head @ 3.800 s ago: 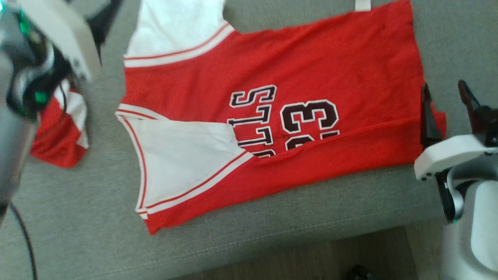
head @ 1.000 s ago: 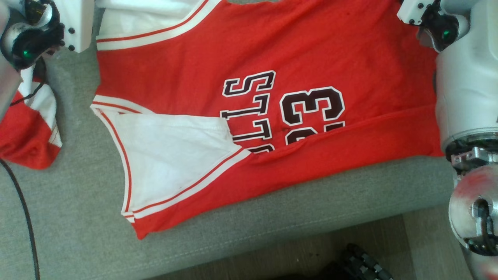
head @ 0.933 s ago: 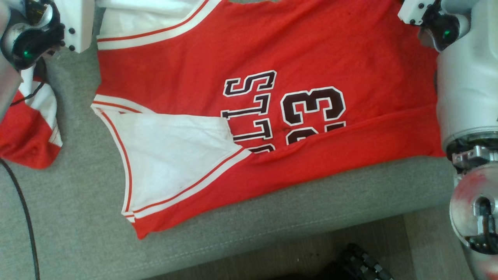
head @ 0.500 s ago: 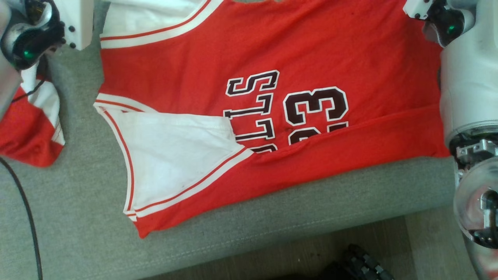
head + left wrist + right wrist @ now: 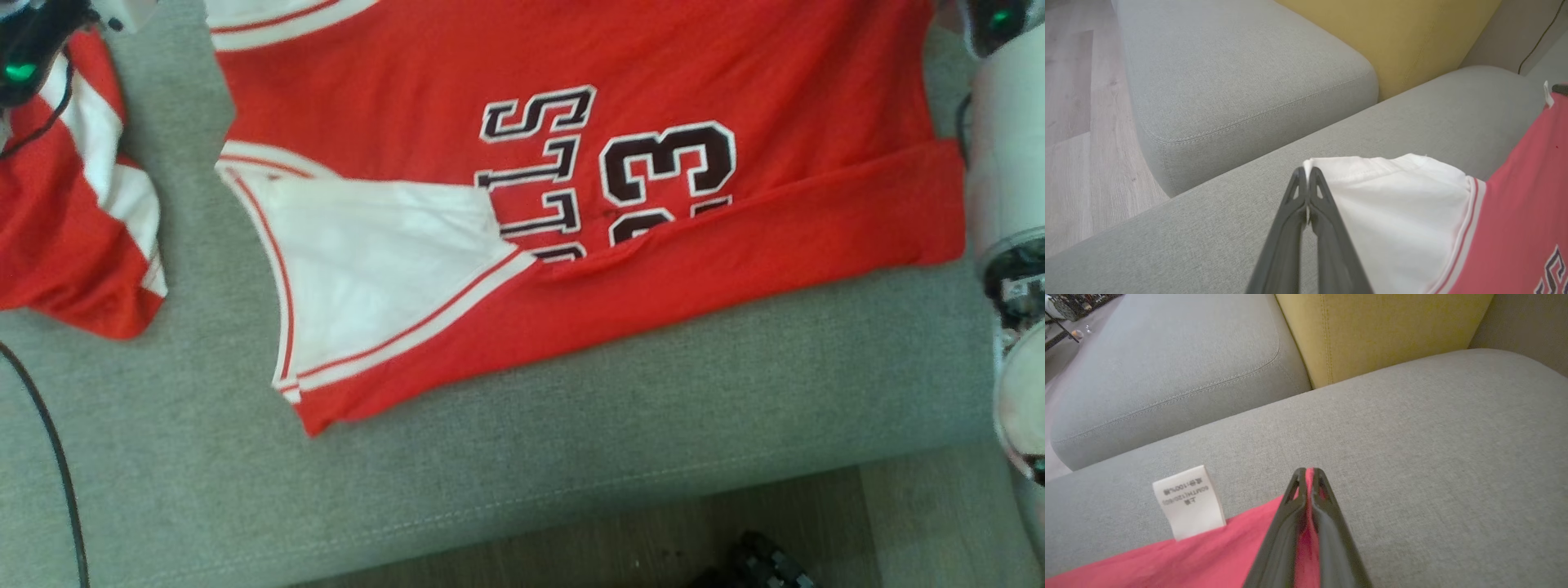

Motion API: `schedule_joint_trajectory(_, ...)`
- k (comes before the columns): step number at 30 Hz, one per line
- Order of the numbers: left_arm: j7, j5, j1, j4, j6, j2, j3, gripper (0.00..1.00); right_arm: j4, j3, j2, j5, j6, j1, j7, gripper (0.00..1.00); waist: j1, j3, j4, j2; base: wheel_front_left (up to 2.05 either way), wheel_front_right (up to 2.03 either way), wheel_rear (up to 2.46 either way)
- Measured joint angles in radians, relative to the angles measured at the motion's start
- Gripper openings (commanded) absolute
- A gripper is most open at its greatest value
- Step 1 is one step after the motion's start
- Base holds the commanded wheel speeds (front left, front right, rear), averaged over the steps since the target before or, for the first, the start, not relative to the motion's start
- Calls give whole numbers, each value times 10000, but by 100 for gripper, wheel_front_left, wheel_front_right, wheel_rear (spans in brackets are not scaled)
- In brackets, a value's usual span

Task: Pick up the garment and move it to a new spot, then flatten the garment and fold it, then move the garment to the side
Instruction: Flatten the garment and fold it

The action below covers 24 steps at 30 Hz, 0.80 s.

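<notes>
Your left end effector (image 5: 1306,179) had its 2 fingers pressed together on the white corner of the jersey (image 5: 392,98), with a sliver of white cloth caught between them. Your right end effector (image 5: 1309,475) was likewise closed, pinching a red edge of the jersey, and red cloth showed between the fingers up to the tips. Near that grip, a white care label (image 5: 1189,502) stood up from the red edge.

The jersey lay spread on the grey sofa seat (image 5: 620,441), with its dark lettering and the number 23 reading sideways in the head view. Its near edge was folded over in a red band that covered part of the lettering, and a white panel with red and white trim lay toward the left. A second red and white garment (image 5: 65,237) sat crumpled to the left, apart from the jersey. A dark cable (image 5: 53,457) crossed the seat at the lower left. Beyond the seat you could see another grey cushion (image 5: 1229,69) and a yellow cushion (image 5: 1384,330). Wooden floor (image 5: 637,539) showed below the seat's front edge.
</notes>
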Motion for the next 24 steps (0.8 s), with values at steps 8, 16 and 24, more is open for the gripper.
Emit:
schedule_joint_trajectory(8, -420, -1547, 753, -1135, 0, 151, -38, 0, 851, 579, -255, 1260, 0, 67, -391, 0, 0, -580, 298, 0, 0, 0, 0)
schedule_joint_trajectory(16, -1041, -2236, 2359, -3068, 4, 1198, -416, 0, 1175, 2171, -855, 2322, 0, 965, -520, 0, 0, -1227, 631, 0, 0, 0, 0)
schedule_joint_trajectory(24, -1331, -2828, 3684, -4840, 196, 2161, -476, 0, 945, 3722, -1603, 3475, 0, 1966, -194, 0, 0, -1616, 751, 0, 0, 0, 0)
